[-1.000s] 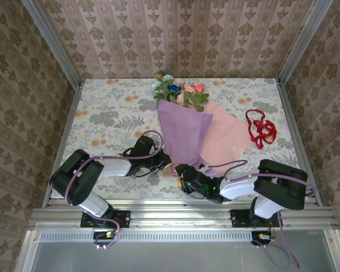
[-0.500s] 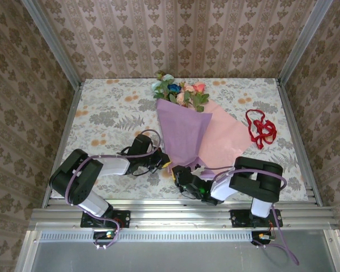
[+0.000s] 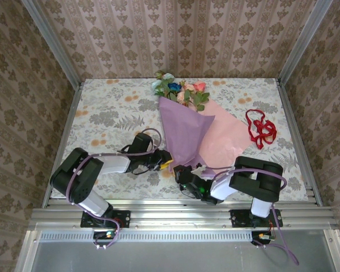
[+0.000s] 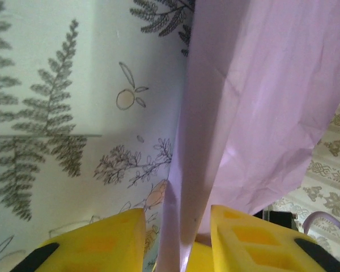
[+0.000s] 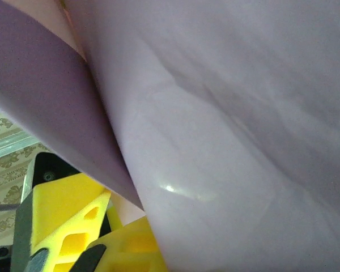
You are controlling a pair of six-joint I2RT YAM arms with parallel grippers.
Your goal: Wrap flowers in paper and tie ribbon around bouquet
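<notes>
Table (image 3: 102,130): floral-print cloth, patterned walls on three sides.

Paper (image 3: 187,136): lies mid-table, partly folded. A lilac flap is folded over to the left, and the pinkish reverse is spread flat to the right. It narrows toward the near edge, where both arms meet it.

Flowers (image 3: 178,90): heads stick out past the far, wide end of the paper. Blue, pale teal, pink and peach blooms with green leaves. Stems are hidden under the lilac flap.

Ribbon (image 3: 259,129): red, in a loose looped heap on the cloth right of the paper, apart from it and untouched.

Left gripper (image 4: 178,232): low at the paper's near-left edge. Yellow fingers are parted with a creased fold of lilac paper running between them, not pinched.

Right gripper (image 5: 122,208): at the paper's near tip, fingers closed, clamping the paper's edge.
</notes>
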